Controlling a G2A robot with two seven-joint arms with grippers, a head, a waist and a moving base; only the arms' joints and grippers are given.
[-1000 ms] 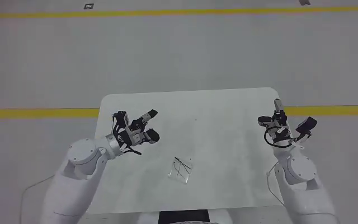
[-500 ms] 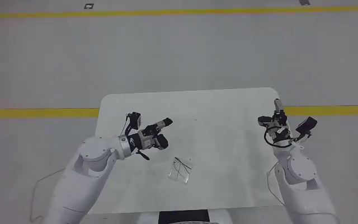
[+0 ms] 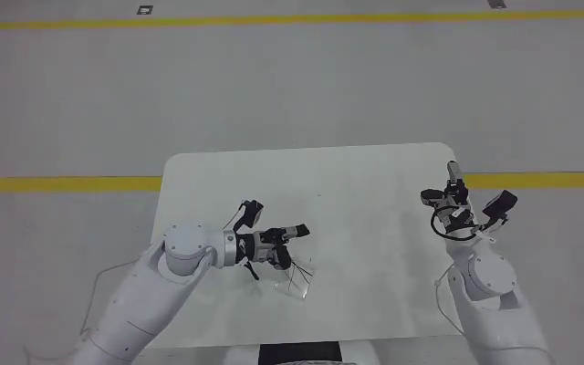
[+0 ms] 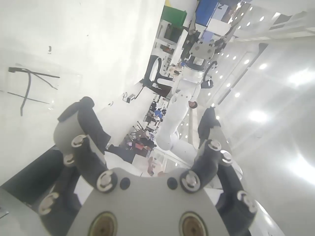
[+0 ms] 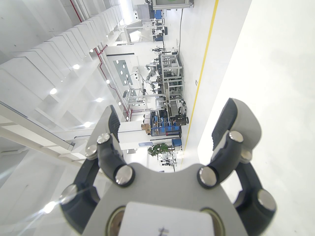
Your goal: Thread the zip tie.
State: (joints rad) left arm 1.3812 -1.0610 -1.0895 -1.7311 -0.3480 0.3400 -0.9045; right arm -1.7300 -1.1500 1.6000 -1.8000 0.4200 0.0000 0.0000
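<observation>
My left gripper (image 3: pixel 288 243) hangs over the middle of the surface (image 3: pixel 365 182), fingers spread wide with nothing between them, as the left wrist view (image 4: pixel 147 114) confirms. Just beside it, toward the near edge, the zip tie (image 3: pixel 294 271) lies flat among a few other thin black strands on or in a clear pouch (image 3: pixel 285 286). The wrist camera shows them crossing one another (image 4: pixel 27 84) against the plastic (image 4: pixel 69 82). That is my main worry: with the strands so flat and tangled, a closing pinch could catch two at once, grab the pouch film instead, or simply shove the lot sliding across the smooth top. I cannot tell whether the ties are sealed inside the pouch or resting on it, nor which end carries the locking head. How high my fingers sit above the surface is also unclear. Far to the right, my right gripper (image 3: pixel 453 173) sits near the edge, well apart from the ties, fingers (image 5: pixel 169 121) open and empty.
</observation>
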